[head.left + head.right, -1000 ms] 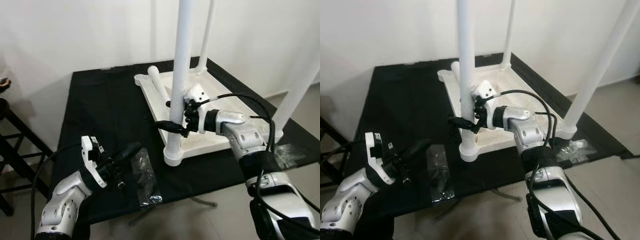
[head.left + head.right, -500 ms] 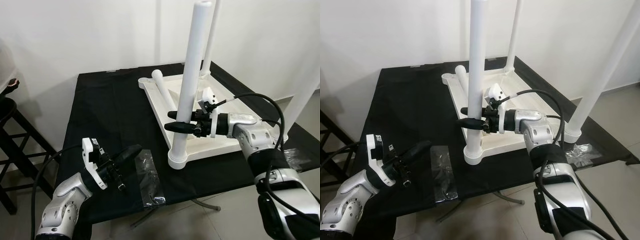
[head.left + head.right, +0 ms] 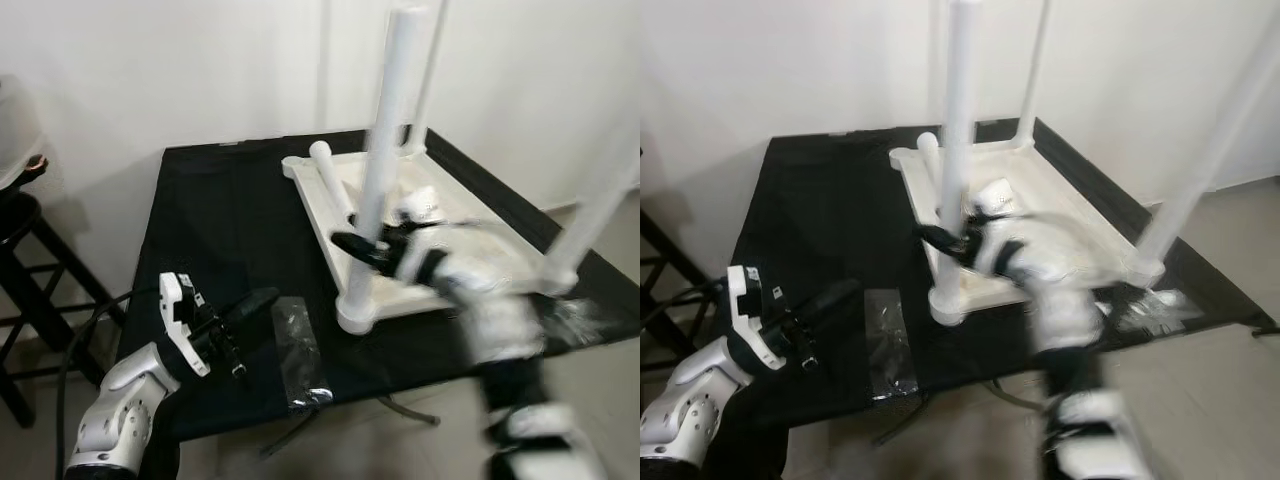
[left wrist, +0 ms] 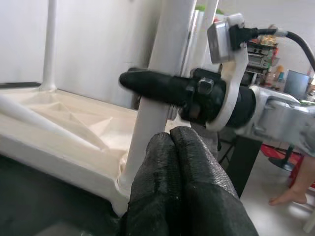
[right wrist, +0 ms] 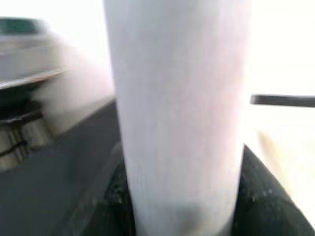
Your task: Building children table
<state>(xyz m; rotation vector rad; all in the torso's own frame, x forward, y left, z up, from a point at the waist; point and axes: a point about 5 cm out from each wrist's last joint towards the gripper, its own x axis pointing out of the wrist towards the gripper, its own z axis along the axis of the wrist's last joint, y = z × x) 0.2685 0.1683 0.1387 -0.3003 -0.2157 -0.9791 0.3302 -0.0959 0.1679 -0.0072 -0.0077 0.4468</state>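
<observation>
A white plastic children's table (image 3: pixel 452 215) lies upside down on a black-covered work table (image 3: pixel 210 220), toward its right half. Three white round legs stand up from the tabletop's corners: the near-left upright leg (image 3: pixel 378 160) rises from a socket at the near corner, a thinner-looking far leg (image 3: pixel 1032 70) stands at the back, and a right leg (image 3: pixel 1200 140) stands at the near right corner. A fourth loose white leg (image 3: pixel 333 178) lies flat along the upturned tabletop's left edge. The right gripper (image 3: pixel 362 247), blurred, has its black fingers on either side of the near-left upright leg, closed around it at mid-low height; the right wrist view has the leg pressed between both fingers. The left gripper (image 3: pixel 252 302) hovers over the cloth near the front-left, fingers pressed together on nothing, beside a clear plastic bag (image 3: pixel 297 350) lying flat. A dark wooden stool (image 3: pixel 25 260) stands to the left.
</observation>
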